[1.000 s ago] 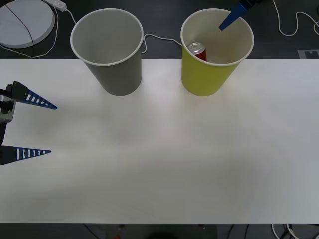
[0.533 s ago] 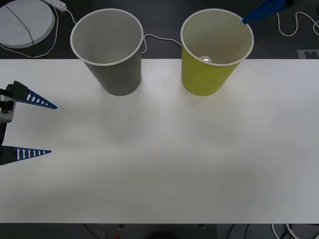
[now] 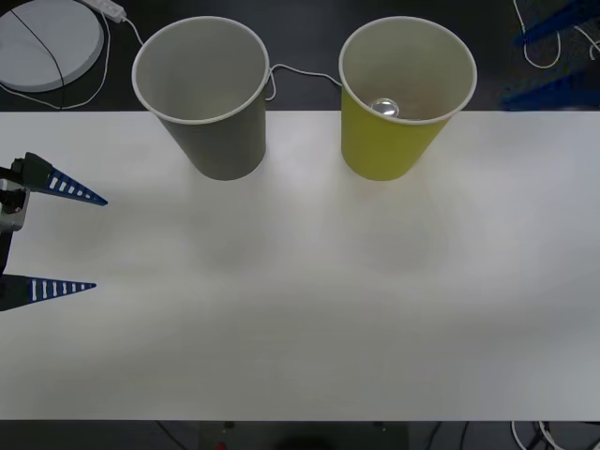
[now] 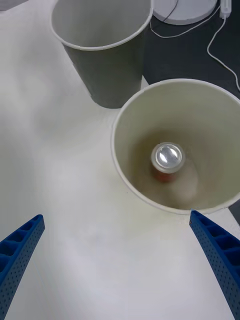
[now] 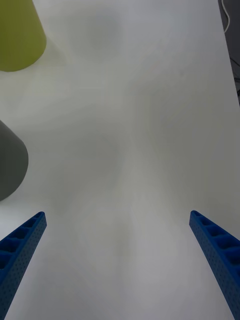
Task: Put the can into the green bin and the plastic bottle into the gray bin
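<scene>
1. White table (image 3: 309, 300): spans the near and middle field of the front view; surface bare from the near edge up to the two bins.

2. Left gripper (image 3: 66, 239): at about 9 o'clock on the table, near the left edge. Released, its two blue ribbed fingers spread wide, holding nothing. From its wrist camera the fingers (image 5: 22, 250) sit at the two lower corners over plain tabletop.

3. Gray bin (image 3: 202, 94): upright at about 11 o'clock, on the far part of the table. White rim, pale inside; nothing can be seen in it.

4. Green bin (image 3: 398, 141): upright at about 1 o'clock, beside the gray bin with a clear gap between them.

5. Can (image 4: 168, 159): inside the green bin, standing upright on the bottom, shiny top facing up, a little red-orange wall visible beneath. In the front view its metal top (image 3: 384, 107) glints just above the bin's near rim.

6. Right gripper (image 3: 553, 56): at about 2 o'clock, past the table's far right corner, apart from the green bin. Released, fingers parted, empty.

7. White round disc (image 3: 42, 42) with cable: on the dark floor at about 10 o'clock, beyond the table.
</scene>
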